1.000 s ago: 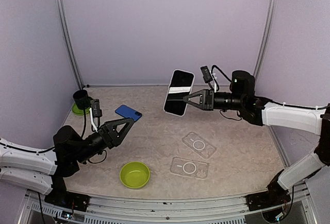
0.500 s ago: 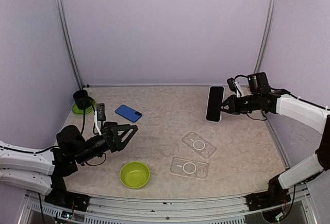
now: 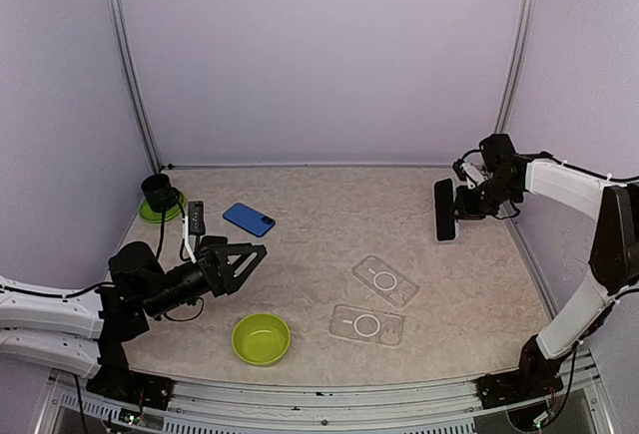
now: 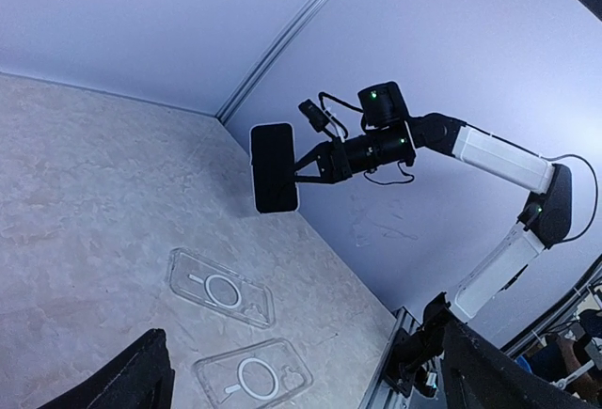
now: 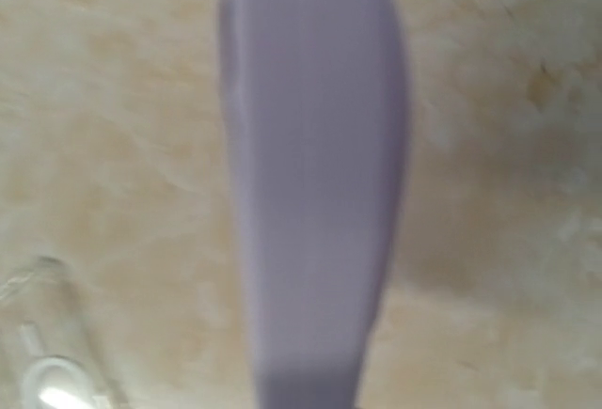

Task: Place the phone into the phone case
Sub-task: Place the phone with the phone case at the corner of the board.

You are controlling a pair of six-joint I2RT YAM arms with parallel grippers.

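The beige marbled table (image 3: 319, 205) is seen spanning the whole workspace. Over its far right part the right arm is folded back, and the black phone (image 3: 444, 211) is pinched at its edge by the right hand (image 3: 457, 207). The phone is held upright, screen side turned away from the arm, directly in front of the fingertips. From the left wrist view it is seen raised clear of the table. In the right wrist view it is seen only as a blurred pale slab.

The left hand (image 3: 250, 262) is held above the near left of the table with its fingers (image 4: 141, 381) spread wide and nothing between them.

Two clear phone cases are laid flat on the table. The farther case (image 3: 384, 280) and the nearer case (image 3: 366, 324) sit just beside each other, well apart from the held phone. A ring with a short bar is marked on each; no lettering can be read.

A green bowl (image 3: 262, 338) is placed near the front edge. A blue phone (image 3: 249, 218) is laid flat beyond the left hand. A black cup (image 3: 157, 191) is set on a green saucer (image 3: 150, 215) at the far left corner.
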